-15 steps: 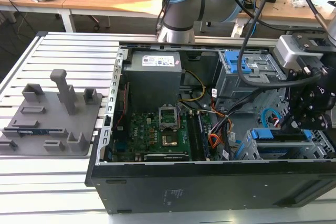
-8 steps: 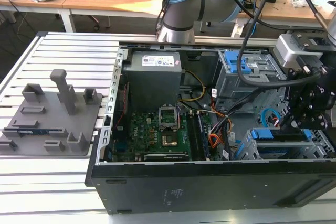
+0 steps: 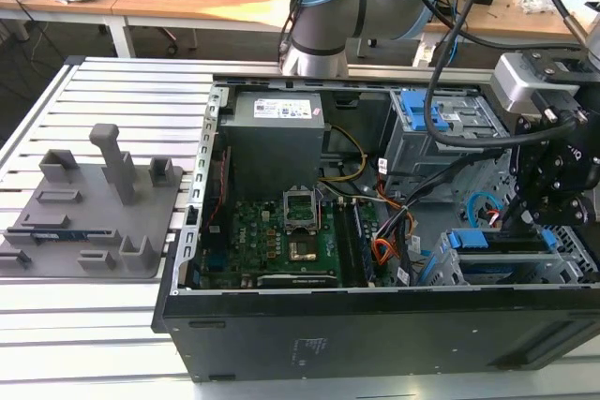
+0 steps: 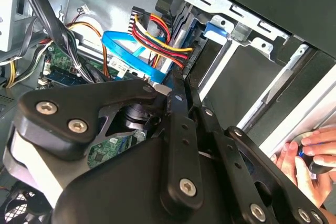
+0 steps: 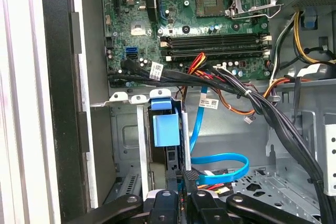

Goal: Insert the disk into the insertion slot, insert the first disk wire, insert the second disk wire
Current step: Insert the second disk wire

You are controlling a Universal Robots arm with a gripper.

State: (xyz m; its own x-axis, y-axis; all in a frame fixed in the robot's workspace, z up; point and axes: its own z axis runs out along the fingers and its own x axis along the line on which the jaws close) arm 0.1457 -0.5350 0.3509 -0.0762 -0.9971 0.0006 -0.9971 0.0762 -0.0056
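Working the second disk wire (image 4: 123, 51) now: pinched, apparently, in the clenched gripper (image 4: 173, 90), right behind the disk (image 5: 161, 129), seated in the insertion slot (image 5: 126, 145), with the first disk wire (image 4: 157, 35) seemingly plugged in. Calls for squaring plug to socket, then pressing gently.

Exterior overlooks case (image 3: 375, 231) — wrists close inside.

1. Gripper (image 4: 176, 90): matt black metal links w/ shiny screw heads.
2. Insertion slot (image 5: 131, 145): dull grey perforated sheet metal.
3. Second disk wire (image 5: 220, 161): glossy light-blue plastic.
4. Surface (image 3: 122, 91): ribbed, brushed aluminium.
5. Blue carrier tab (image 5: 166, 129): smooth plastic.
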